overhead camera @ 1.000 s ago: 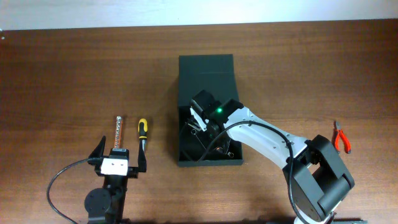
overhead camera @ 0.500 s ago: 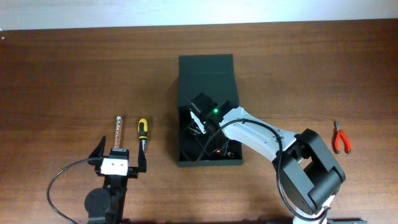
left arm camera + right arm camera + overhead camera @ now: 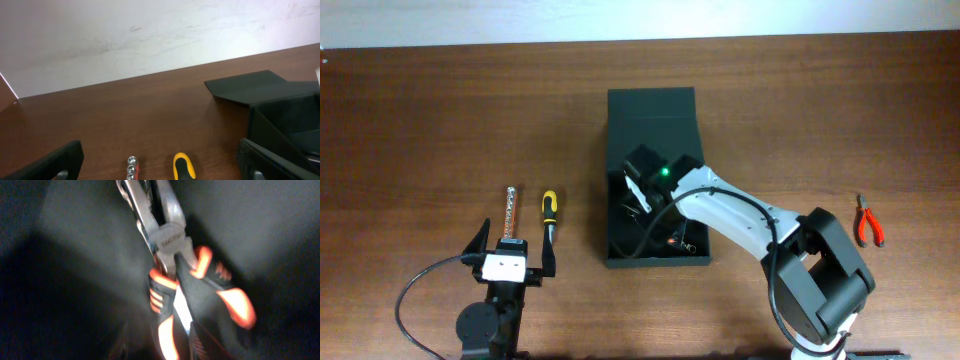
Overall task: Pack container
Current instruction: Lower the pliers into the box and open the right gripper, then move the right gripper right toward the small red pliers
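The container [image 3: 652, 115], a dark matte box with its flap lid folded back, sits mid-table. My right gripper [image 3: 644, 197] reaches down inside it. In the right wrist view, blurred orange-and-black pliers [image 3: 170, 250] lie on the dark box floor. My dim fingers [image 3: 175, 345] straddle one handle with a gap showing, so the gripper looks open. My left gripper [image 3: 510, 250] is open and empty at the front left. It sits just short of a socket extension bar [image 3: 511, 210] and a yellow-and-black screwdriver [image 3: 549, 215].
Red-handled pliers [image 3: 869, 222] lie on the table at the far right. A small red item and some wire shapes [image 3: 671, 240] sit in the box's near end. The left wrist view shows the box's lid [image 3: 250, 87] to the right, with the screwdriver handle [image 3: 183, 167] ahead.
My right arm has shifted slightly, its wrist moving a little toward the back of the box and the elbow rising. The left arm has not moved.
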### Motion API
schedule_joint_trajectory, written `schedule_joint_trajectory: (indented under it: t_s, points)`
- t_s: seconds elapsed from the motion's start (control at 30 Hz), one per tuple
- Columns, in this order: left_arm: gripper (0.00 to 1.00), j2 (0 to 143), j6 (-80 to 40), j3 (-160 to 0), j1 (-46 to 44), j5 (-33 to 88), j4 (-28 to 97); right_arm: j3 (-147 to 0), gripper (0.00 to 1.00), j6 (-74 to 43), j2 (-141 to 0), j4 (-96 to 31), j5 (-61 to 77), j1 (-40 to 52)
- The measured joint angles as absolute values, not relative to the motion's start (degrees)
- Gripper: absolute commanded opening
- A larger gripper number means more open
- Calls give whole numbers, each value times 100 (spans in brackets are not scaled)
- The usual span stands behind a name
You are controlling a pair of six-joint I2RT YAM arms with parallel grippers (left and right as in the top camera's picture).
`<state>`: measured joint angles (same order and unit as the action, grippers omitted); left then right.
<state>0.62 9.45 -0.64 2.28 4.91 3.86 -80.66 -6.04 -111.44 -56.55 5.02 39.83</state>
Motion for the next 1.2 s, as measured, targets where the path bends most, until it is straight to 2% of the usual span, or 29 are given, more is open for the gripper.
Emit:
schedule_joint_trajectory:
  t_s: [0.07, 0.2, 0.47, 0.57, 0.63, 0.87, 1.13, 1.2]
  points:
    - [99, 62, 945, -64, 228, 491, 386, -8562, 48, -604, -11166, -6038, 368, 3983]
    - [99, 62, 945, -64, 228, 491, 384, -9937, 99, -607, -11183, -6923, -82, 3983]
    - [99, 62, 945, -64, 228, 489, 386, -12272, 99, -585, -11168, -8600, -1251, 3857]
    - [99, 62, 945, -64, 228, 491, 386, -12929, 99, -591, -11146, -9524, -1608, 3450]
    - [99, 62, 945, -64, 228, 491, 386, -13113, 99, -613, -11063, -9688, -1702, 3015]
    - [99, 62, 945, -64, 228, 491, 386, -12967, 99, -832, -10103, -9686, -1503, 1365]
    - [99, 62, 945, -64, 228, 489, 386, -11253, 99, -532, -7028, -9483, -1435, -991]
    - [99, 62, 945, -64, 228, 489, 386, -10943, 99, -480, -6751, -9192, -1391, -1365]
